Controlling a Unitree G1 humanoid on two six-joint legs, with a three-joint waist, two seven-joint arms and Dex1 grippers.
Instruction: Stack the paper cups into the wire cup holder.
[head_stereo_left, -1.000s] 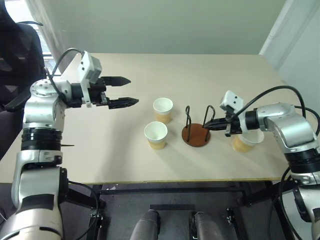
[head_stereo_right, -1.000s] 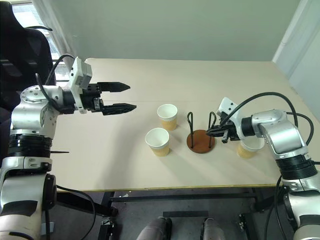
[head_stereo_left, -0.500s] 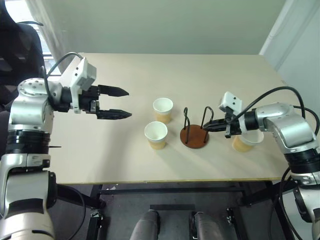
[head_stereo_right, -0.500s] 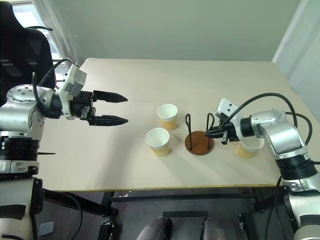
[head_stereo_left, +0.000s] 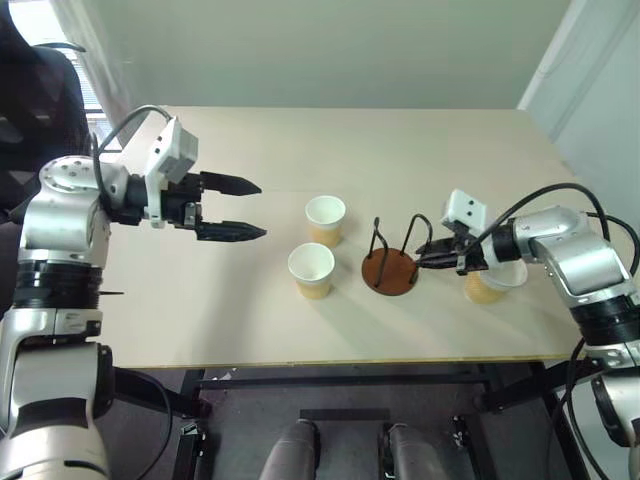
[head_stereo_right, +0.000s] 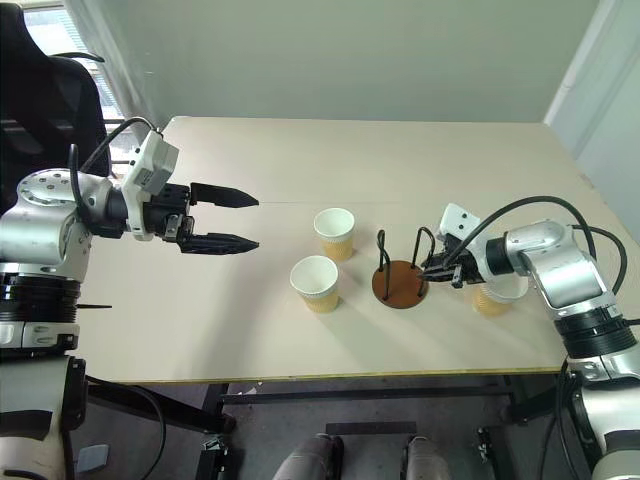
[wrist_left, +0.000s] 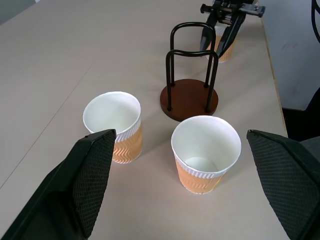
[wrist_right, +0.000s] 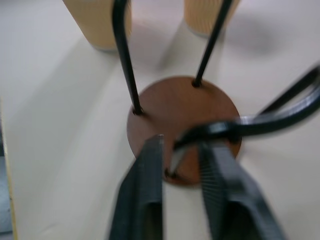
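Right now my right gripper (wrist_right: 182, 165) sits low at the wire cup holder (head_stereo_left: 390, 262), its two black fingers (wrist_right: 145, 190) parted a little with one wire loop passing between them — the jaws are slack around the wire rather than clamped on it. The holder's rust-brown disc base (wrist_right: 165, 112) lies on the table (head_stereo_left: 250, 320) just ahead of the fingertips, with the second loop rising from its far side. Just behind my right wrist stands one paper cup (head_stereo_left: 490, 282), partly hidden by the arm. The other two cups are on the holder's other side: one (head_stereo_left: 325, 219) farther from me, one (head_stereo_left: 311, 270) nearer, both upright, mouths up, near each other but apart. My left gripper (head_stereo_left: 240, 208) hangs above the table well away from all this, fingers spread wide and holding nothing, pointing across toward the two cups. A dark chair (head_stereo_left: 35, 90) stands off the table's left far corner.
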